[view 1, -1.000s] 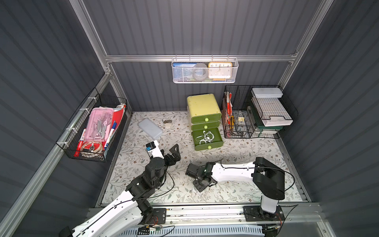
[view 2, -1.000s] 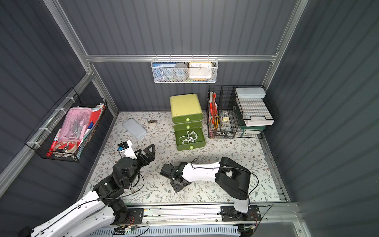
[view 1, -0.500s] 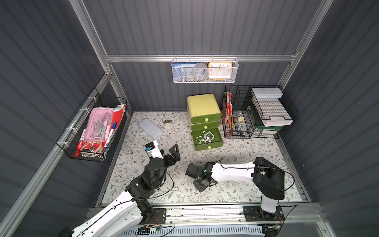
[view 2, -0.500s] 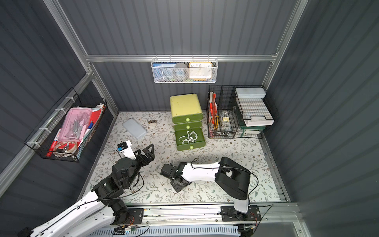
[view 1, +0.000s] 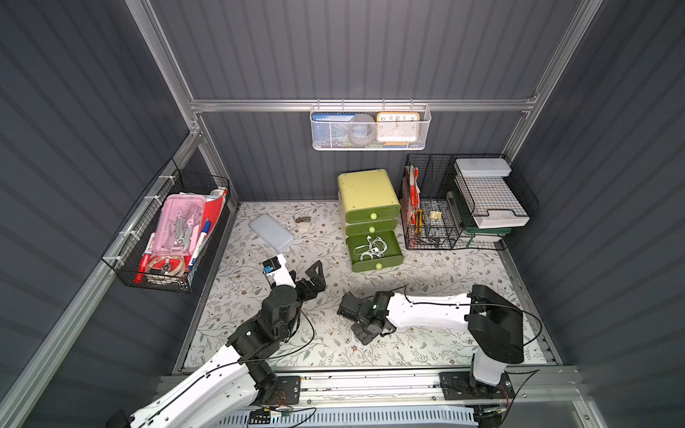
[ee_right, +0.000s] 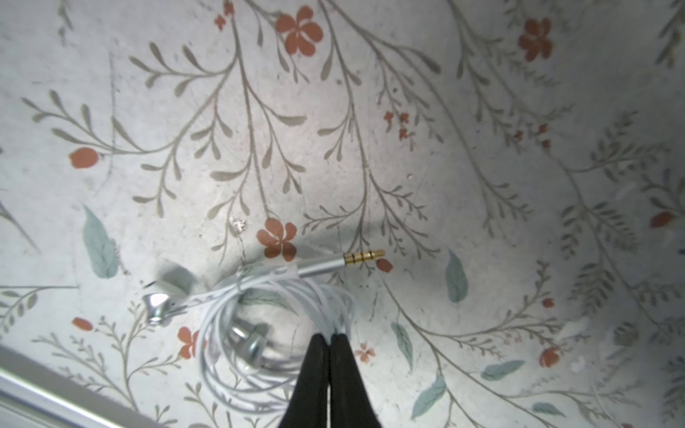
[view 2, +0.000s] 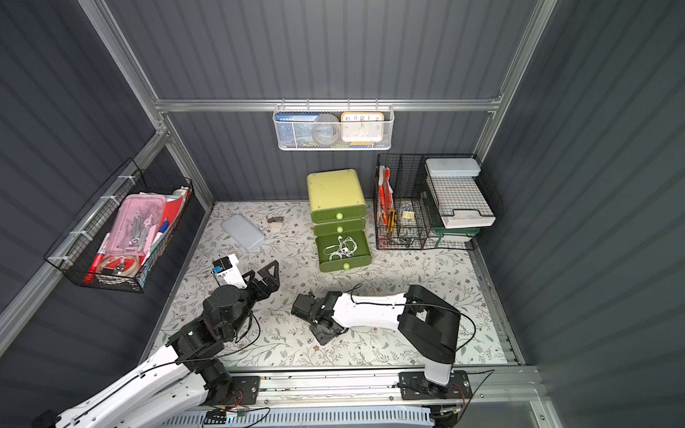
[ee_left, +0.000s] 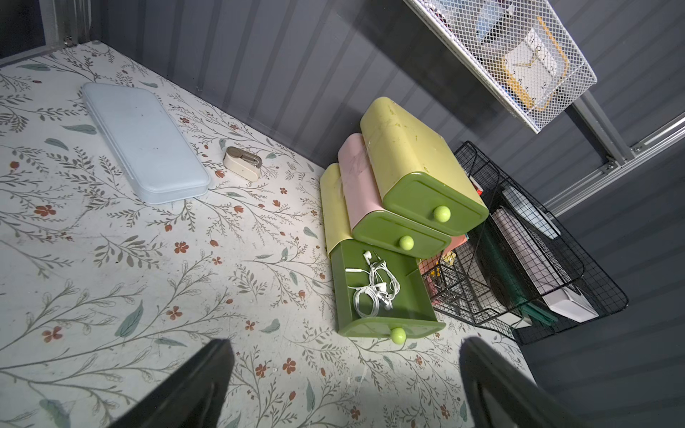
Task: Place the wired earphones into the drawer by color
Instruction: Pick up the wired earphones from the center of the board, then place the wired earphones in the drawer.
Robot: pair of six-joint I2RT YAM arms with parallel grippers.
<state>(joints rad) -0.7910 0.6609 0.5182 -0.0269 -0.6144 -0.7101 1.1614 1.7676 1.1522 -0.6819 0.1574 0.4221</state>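
1. Risk: the right pincer is shut tight on only a few loops at the edge of the white earphones, which lie coiled on the table. On lift the thin cable may slip out.
2. The coil may also unwind, so the plug and buds trail and snag the rim of the open bottom drawer. That drawer holds another white set and looks like the right target.
3. Pose: right arm stretched low, wrist tipped down. Left pincer wide open, empty, facing the drawers.

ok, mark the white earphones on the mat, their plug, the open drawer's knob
white earphones (ee_right: 274, 281), right wrist view, coiled cable.
plug (ee_right: 365, 255), right wrist view, gold tip.
open drawer's knob (ee_left: 398, 335), left wrist view, knob centre.
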